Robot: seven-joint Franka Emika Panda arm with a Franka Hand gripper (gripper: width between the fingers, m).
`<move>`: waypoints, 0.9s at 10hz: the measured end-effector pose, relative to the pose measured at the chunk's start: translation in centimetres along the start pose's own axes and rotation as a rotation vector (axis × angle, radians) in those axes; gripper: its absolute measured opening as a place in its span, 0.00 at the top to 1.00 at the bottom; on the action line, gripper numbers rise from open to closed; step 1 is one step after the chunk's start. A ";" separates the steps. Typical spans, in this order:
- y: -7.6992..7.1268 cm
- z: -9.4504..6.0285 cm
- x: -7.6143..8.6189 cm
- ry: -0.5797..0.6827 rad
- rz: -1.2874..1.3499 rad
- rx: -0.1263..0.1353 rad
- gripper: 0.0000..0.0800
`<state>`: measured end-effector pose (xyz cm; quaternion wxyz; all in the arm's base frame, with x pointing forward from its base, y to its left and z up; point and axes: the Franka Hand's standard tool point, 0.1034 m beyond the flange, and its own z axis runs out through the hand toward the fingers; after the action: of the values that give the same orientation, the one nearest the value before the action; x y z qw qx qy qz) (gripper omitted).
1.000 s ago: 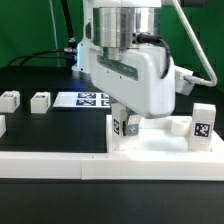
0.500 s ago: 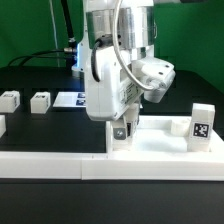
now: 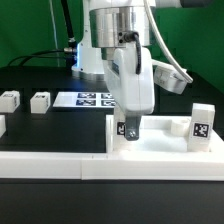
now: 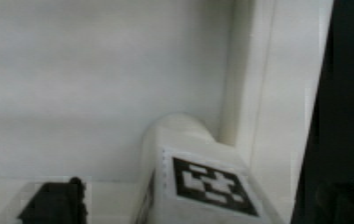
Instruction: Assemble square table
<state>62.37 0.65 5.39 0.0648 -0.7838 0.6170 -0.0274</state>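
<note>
The square table's white slab (image 3: 160, 147) lies flat behind the low wall. A stubby white leg (image 3: 119, 128) with a tag stands upright in its corner socket on the exterior view's left. My gripper (image 3: 128, 127) points straight down around this leg. In the wrist view the tagged leg (image 4: 202, 172) stands between my two dark fingers (image 4: 57, 203), with a gap on each side, so the jaws are open. A second leg (image 3: 201, 125) stands at the slab's right corner. Two loose legs (image 3: 8, 100) (image 3: 40, 101) lie on the black table at the left.
The long low white barrier wall (image 3: 60, 167) runs along the front. The marker board (image 3: 92, 99) lies flat behind my gripper. Another white part (image 3: 2, 125) shows at the left edge. Cables hang at the back.
My hand has turned about its vertical axis over the corner leg. The leg and slab have stayed in place.
</note>
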 end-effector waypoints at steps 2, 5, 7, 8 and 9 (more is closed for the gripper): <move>-0.1 -0.1 0.0 0.004 -0.234 -0.003 0.19; -0.2 -0.4 -2.3 0.001 -0.775 -0.022 0.19; -0.1 -0.4 -1.9 0.009 -0.938 -0.033 0.19; -0.1 -0.5 -1.7 0.011 -1.024 -0.039 0.19; 0.0 -0.5 -1.4 0.013 -1.133 -0.046 0.19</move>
<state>61.99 1.96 5.93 0.0190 -0.9935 0.1010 -0.0491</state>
